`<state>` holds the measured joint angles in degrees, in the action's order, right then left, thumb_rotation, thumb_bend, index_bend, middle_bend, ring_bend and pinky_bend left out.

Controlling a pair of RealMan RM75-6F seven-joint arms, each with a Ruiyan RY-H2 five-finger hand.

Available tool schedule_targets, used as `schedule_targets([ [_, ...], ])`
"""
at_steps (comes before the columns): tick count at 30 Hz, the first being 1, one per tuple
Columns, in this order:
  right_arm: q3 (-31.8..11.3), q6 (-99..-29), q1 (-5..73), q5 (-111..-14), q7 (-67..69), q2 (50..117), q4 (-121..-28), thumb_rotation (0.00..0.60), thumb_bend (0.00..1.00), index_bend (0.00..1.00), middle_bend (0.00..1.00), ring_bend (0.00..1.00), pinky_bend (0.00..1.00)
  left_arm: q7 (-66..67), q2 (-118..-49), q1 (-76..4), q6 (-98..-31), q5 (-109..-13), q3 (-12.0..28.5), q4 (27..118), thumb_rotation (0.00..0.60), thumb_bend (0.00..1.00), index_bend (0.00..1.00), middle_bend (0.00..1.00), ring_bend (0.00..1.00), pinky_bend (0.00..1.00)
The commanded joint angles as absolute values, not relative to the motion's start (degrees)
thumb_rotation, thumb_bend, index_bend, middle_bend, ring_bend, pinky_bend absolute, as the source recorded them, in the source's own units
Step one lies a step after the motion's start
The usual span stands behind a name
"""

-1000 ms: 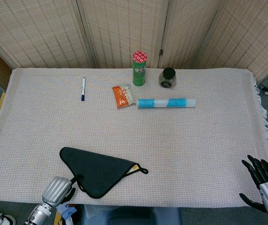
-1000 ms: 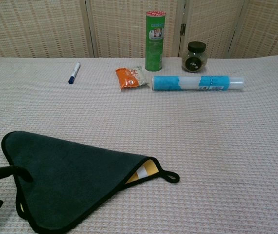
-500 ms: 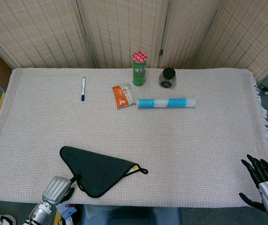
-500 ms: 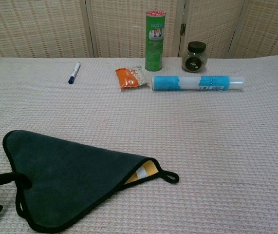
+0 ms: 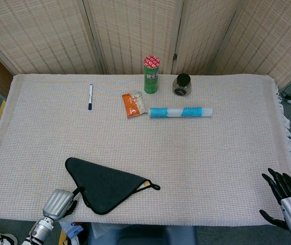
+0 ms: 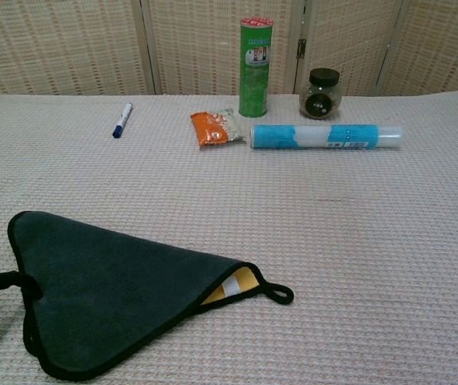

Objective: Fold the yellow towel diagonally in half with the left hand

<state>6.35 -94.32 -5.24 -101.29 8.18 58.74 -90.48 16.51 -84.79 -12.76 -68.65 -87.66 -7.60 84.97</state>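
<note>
The towel (image 5: 104,184) lies near the table's front left, folded into a triangle with its dark side up (image 6: 108,297). A strip of its yellow side (image 6: 241,281) shows at the right corner beside a small black loop. My left hand (image 5: 57,204) sits low at the front edge, just left of the towel. In the chest view only the dark fingers (image 6: 0,281) of that hand show; one tip touches the towel's left hem, the other is apart below it. My right hand (image 5: 283,196) hangs off the table's front right corner with fingers spread and nothing in it.
At the back stand a green snack can (image 5: 151,74) and a dark jar (image 5: 182,84). In front of them lie an orange packet (image 5: 133,104) and a blue tube (image 5: 180,112). A pen (image 5: 90,97) lies at the back left. The woven cloth's fringe (image 5: 288,127) hangs on the right.
My left hand has moved a little to the left and lower. Its finger has slid off the towel's top to the hem. The towel stays folded, barely shifted.
</note>
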Motion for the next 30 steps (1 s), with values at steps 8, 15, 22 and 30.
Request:
schedule_targets([
  [8, 6.45, -94.68, -5.43, -101.49, 8.13, 58.77, -90.47, 0.600, 0.24, 0.00, 0.00, 0.00, 0.00, 15.98, -85.38, -12.77, -68.62, -86.43, -6.38, 83.26, 0.600, 0.62, 0.28, 1.00, 1.00, 1.00],
  [15, 6.52, -94.75, -5.42, -101.67, 8.04, 58.76, -90.42, 0.600, 0.24, 0.00, 0.00, 0.00, 0.00, 13.81, -84.51, -11.69, -73.21, -88.69, -5.80, 84.08, 0.600, 0.62, 0.24, 1.00, 1.00, 1.00],
  [22, 6.64, -94.63, -5.32, -102.10, 7.59, 58.99, -90.32, 0.600, 0.24, 0.00, 0.00, 0.00, 0.00, 9.82, -81.59, -9.17, -84.53, -92.74, -3.20, 84.86, 0.600, 0.62, 0.18, 1.00, 1.00, 1.00],
  [30, 5.85, -94.01, -4.49, -102.52, 5.22, 60.79, -90.26, 0.600, 0.24, 0.00, 0.00, 0.00, 0.00, 2.92, -76.37, -5.42, -93.36, -88.79, 2.02, 84.64, 0.600, 0.50, 0.14, 0.58, 0.55, 0.61],
])
